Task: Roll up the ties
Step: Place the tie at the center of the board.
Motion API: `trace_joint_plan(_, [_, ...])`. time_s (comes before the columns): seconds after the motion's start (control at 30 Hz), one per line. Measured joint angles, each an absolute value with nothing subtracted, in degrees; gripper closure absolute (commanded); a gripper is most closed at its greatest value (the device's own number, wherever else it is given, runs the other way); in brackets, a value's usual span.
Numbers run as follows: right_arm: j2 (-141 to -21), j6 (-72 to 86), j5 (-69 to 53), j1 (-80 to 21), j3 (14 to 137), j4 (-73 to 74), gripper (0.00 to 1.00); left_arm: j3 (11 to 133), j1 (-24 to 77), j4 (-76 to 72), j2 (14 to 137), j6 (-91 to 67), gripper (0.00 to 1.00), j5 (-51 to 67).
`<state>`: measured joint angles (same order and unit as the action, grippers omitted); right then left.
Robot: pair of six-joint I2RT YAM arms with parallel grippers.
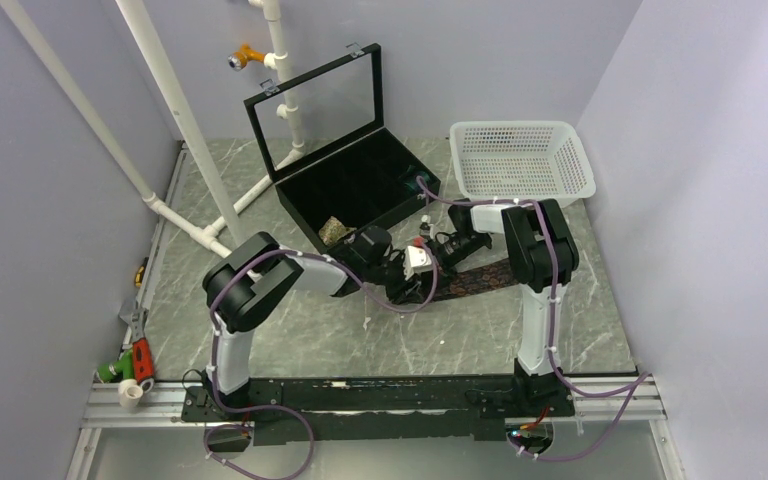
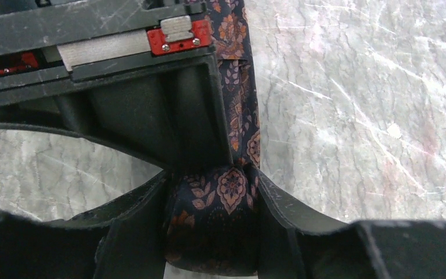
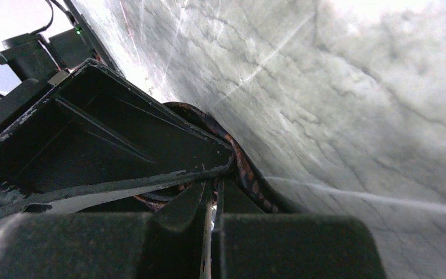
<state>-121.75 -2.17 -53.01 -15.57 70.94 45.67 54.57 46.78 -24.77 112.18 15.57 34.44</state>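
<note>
A dark navy tie (image 1: 480, 277) with an orange floral pattern lies on the marble table, partly rolled at its left end. In the left wrist view the roll (image 2: 232, 189) fills the gap of my left gripper (image 2: 212, 174), and both fingers press against its sides. My right gripper (image 3: 212, 185) is shut, and the tie (image 3: 247, 171) curls around its tips with bits of fabric pinched there. In the top view both grippers meet over the roll, left (image 1: 403, 272) and right (image 1: 430, 258). A rolled tan tie (image 1: 335, 230) sits in the black box.
The open black box (image 1: 360, 185) with its raised glass lid stands behind the grippers. A white plastic basket (image 1: 520, 160) is at the back right. White pipes (image 1: 190, 130) run along the left. Tools lie at the table's left edge (image 1: 135, 355).
</note>
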Motion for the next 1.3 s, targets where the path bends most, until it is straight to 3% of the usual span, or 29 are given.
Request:
trace_joint_plan(0.1, [-121.2, -1.7, -52.8, -15.1, 70.5, 45.1, 1.0, 56.9, 47.0, -22.1, 113.4, 15.1, 0.62, 34.2])
trace_joint_plan(0.17, [-120.7, -1.7, -52.4, -15.0, 70.3, 44.9, 0.94, 57.5, 47.1, -20.3, 113.3, 15.5, 0.73, 33.6])
trace_joint_plan(0.3, [-119.0, -2.6, -50.7, -15.1, 70.0, 44.7, 0.69, 58.8, 47.1, -17.1, 113.1, 18.3, 0.79, 32.8])
trace_joint_plan(0.37, [-117.8, -4.3, -49.2, -14.5, 70.3, 46.1, 0.62, 59.7, 47.3, -15.1, 113.1, 20.6, 0.82, 32.7])
trace_joint_plan(0.43, [-116.7, -7.1, -47.3, -13.5, 71.5, 48.8, 0.6, 60.7, 47.4, -12.9, 113.1, 22.9, 0.83, 32.7])
trace_joint_plan(0.67, [-114.7, -18.8, -38.9, -1.8, 82.9, 60.8, 0.75, 63.8, 47.4, -6.3, 113.1, 27.8, 0.85, 32.2])
trace_joint_plan(0.87, [-115.5, -24.8, -24.2, 8.4, 84.9, 61.7, 0.91, 64.8, 47.4, -3.8, 113.1, 29.4, 0.86, 31.6])
trace_joint_plan(1.1, [-116.2, -28.5, -17.9, 10.7, 80.9, 60.1, 0.97, 64.8, 47.3, -3.6, 113.0, 29.8, 0.85, 31.6])
trace_joint_plan(1.3, [-109.6, -30.4, -13.3, 10.0, 71.8, 53.9, 1.0, 64.6, 47.1, -3.6, 112.8, 30.0, 0.86, 31.4])
